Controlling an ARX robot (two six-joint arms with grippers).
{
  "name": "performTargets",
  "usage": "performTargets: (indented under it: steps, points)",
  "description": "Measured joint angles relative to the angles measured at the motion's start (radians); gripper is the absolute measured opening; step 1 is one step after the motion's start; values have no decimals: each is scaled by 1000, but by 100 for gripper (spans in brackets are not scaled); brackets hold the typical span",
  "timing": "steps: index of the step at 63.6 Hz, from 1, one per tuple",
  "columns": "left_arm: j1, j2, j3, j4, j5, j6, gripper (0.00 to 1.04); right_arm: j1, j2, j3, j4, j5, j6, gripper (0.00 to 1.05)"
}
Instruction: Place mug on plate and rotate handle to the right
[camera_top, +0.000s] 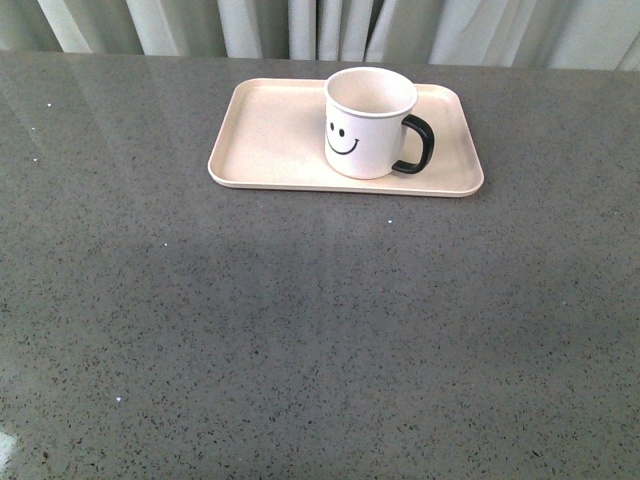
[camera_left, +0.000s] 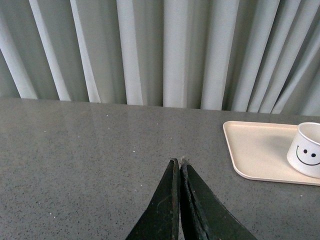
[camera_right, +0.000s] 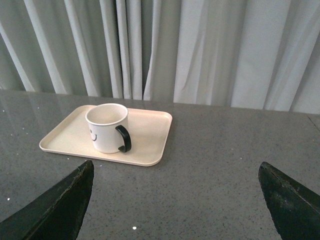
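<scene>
Neither arm shows in the front view; only the wrist cameras catch the grippers. The left gripper (camera_left: 179, 164) has its two dark fingers pressed together tip to tip, with nothing between them. It is aimed low across the table (camera_top: 300, 330) towards the far edge, well apart from the tray. The right gripper (camera_right: 175, 165) is spread wide, one finger at each side of its picture. It holds nothing and is aimed across bare table, with the tray beyond its tips. Whether either gripper touches the tabletop cannot be told.

The grey speckled table runs bare through the near and middle ground. Towards its far edge lies the plate (camera_top: 270, 140), pale pink and flat, with its long side facing the robot. The mug (camera_top: 365, 130) stands upright on it, to the right of the plate's middle. Its smiley face (camera_top: 342, 140) is turned to the robot. The handle (camera_top: 420, 145) points to the right and a little towards the robot. Behind the table hangs a pale pleated curtain (camera_top: 250, 25).
</scene>
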Motion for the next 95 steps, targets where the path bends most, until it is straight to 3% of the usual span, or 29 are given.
performTargets:
  steps: [15,22,41,74,88,95]
  points:
    - [0,-58,0,-58,0,0,1,0,0,0,0,0,0,96]
    - [0,-191,0,-219,0,0,1,0,0,0,0,0,0,96]
    - [1,-212,0,-230,0,0,2,0,0,0,0,0,0,96]
    - [1,-212,0,-230,0,0,95,0,0,0,0,0,0,96]
    - [1,-213,0,-230,0,0,96,0,1,0,0,-1,0,96]
    - [1,-213,0,-230,1,0,96,-117,344,204,-366,-392,-151,96]
